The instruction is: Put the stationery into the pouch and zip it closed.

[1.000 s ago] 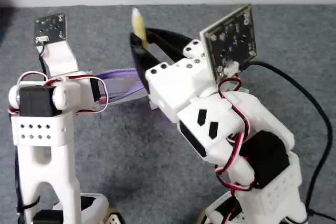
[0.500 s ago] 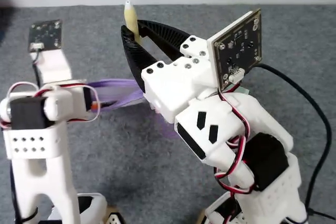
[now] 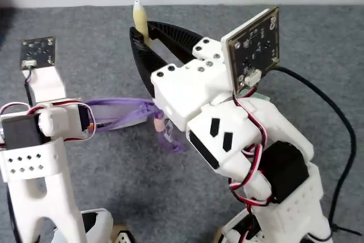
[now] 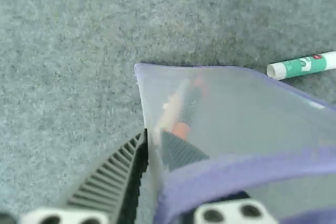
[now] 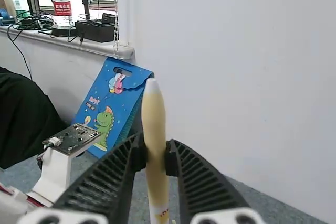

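High view: the right gripper (image 3: 140,29) stands beyond the pouch (image 3: 122,108), its jaws closed narrowly on a cream pen (image 3: 139,16) held upright. The left gripper (image 4: 152,142) pinches the pouch's side edge, one jaw outside and the other seen through the translucent wall, beside the purple zip band. Pale and orange shapes show blurred inside the pouch. A green-and-white glue stick (image 4: 302,65) lies on the grey mat (image 4: 68,35) just past the pouch's far edge, apart from it. The mat stretches wide beyond the pouch's corner.
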You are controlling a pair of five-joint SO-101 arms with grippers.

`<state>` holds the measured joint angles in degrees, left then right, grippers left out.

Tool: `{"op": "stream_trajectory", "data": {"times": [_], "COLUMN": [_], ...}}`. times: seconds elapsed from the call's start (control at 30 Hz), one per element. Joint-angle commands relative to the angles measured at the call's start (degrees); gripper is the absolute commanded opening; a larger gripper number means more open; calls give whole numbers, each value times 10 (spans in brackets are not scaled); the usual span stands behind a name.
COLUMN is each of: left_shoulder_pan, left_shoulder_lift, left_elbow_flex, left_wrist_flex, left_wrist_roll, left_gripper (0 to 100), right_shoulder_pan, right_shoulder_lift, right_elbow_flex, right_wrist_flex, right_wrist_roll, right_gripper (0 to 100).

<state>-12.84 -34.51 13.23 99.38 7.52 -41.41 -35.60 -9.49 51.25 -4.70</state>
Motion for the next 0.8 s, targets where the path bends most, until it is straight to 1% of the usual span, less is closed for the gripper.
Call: {"op": "stream_trajectory", "data": {"times": [0.0, 0.07, 0.17, 0.27, 0.53, 0.67, 0.77], "left_shoulder_pan": [-4, -1, 0, -4, -4, -4, -1], "left_shoulder_lift": [2, 2, 1, 0, 0, 0, 0], "left_elbow_flex": [-4, -4, -6, -7, -7, -7, -7], "left_wrist_flex": [12, 12, 12, 12, 11, 11, 11], "left_wrist_roll": [64, 85, 87, 87, 89, 89, 89], "left_gripper": [232, 276, 261, 250, 250, 250, 250], "right_shoulder_pan": [-25, -52, -94, -113, -115, -102, -95], "right_shoulder_lift": [7, 12, 15, 16, 36, 32, 35], "right_elbow_flex": [-11, -11, -11, -9, 58, 138, 177], "right_wrist_flex": [-34, -39, -35, -35, -50, -126, -188], "right_wrist_roll": [-20, -20, -22, -22, -40, -37, -11], "right_gripper": [8, 8, 8, 8, 8, 8, 8]}}
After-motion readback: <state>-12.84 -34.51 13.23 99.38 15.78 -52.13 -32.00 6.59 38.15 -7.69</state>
